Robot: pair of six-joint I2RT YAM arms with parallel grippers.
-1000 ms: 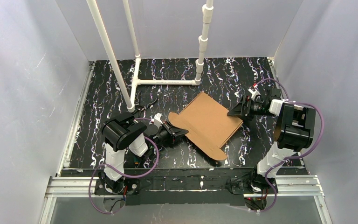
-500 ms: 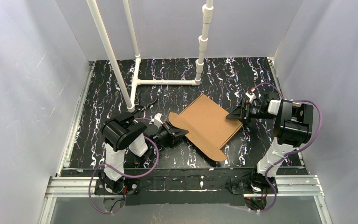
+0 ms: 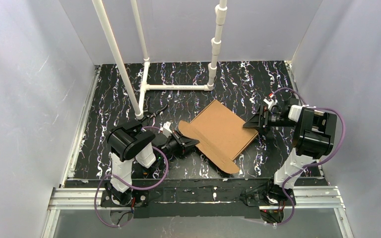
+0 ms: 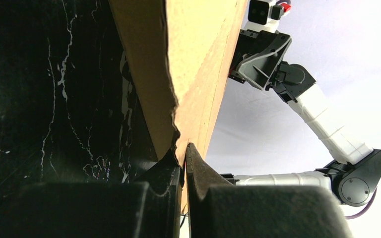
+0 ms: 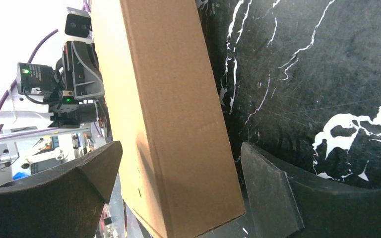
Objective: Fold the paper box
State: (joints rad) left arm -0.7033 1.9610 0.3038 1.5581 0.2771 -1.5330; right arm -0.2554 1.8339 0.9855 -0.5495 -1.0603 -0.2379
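The paper box is a flat brown cardboard piece lying slantwise mid-table, with one long flap, rounded at both ends, along its near-left side. My left gripper is shut on this flap. In the left wrist view the fingers pinch the cardboard edge, which rises away from them. My right gripper stands open at the box's right edge. In the right wrist view its jaws straddle the box's narrow side wall with a gap on each side.
A white pipe frame lies on the black marbled table behind the box, with upright pipes at back left and centre. Grey walls close in on three sides. A metal rail runs along the near edge.
My right gripper has edged toward the near side along the box's right edge, still open. The box and its flap have shifted slightly toward the near side. The left grip is unchanged.
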